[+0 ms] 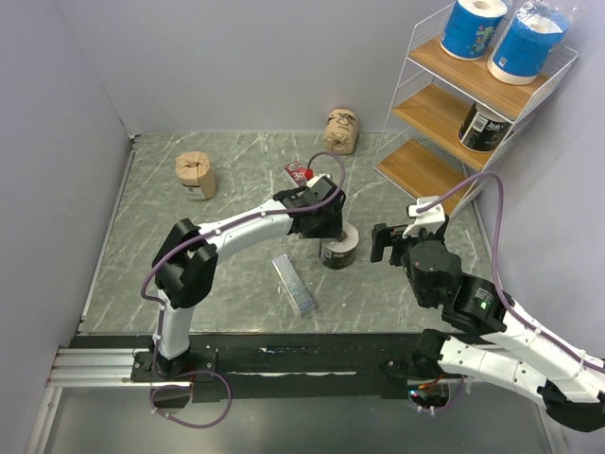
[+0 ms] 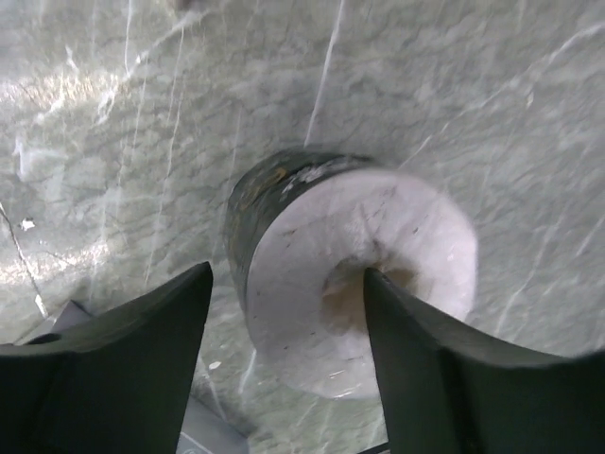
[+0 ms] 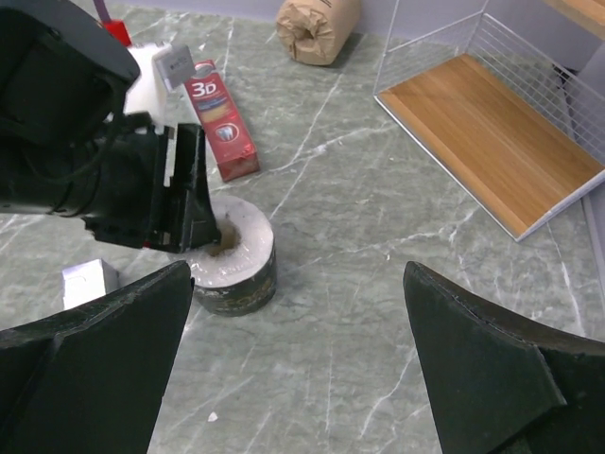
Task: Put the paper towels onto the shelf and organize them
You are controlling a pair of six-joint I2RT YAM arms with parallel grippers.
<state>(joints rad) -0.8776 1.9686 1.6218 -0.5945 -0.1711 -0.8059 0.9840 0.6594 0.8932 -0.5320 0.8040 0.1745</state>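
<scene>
Your left gripper [image 2: 286, 274] hangs point-down over the black roll [image 1: 338, 252] in the middle of the table [image 1: 236, 199]. Its jaws are parted to a middle width and clamp on nothing. In its wrist view one finger [image 2: 142, 350] is outside the roll's black side, with a small gap to it. The other finger [image 2: 444, 369] is over the brown core hole in the white end face. The right wrist view shows this fingertip just at the mouth of the hole, but you cannot tell whether it touches the cardboard. The roll itself stands upright on its end on the table.

Your right gripper [image 3: 298, 274] is spread wide and holds nothing. It sits just to the right of this roll, pointing toward it and apart from it.

On the far side of the left gripper lies the flat red packet [image 1: 299, 173], and on the near side the grey bar [image 1: 295, 283] — both are on the table.

The shelf [image 1: 430, 109] stands at the far right corner. A blue roll [image 1: 475, 26] and a second blue roll [image 1: 529, 43] stand side by side on its top tier, and a second black roll [image 1: 482, 126] is on the middle tier.

A tan roll [image 1: 196, 174] rests on the table at the far left, well apart from both arms. A second tan roll [image 1: 341, 130] is near the back wall — close to the foot of the shelf.
</scene>
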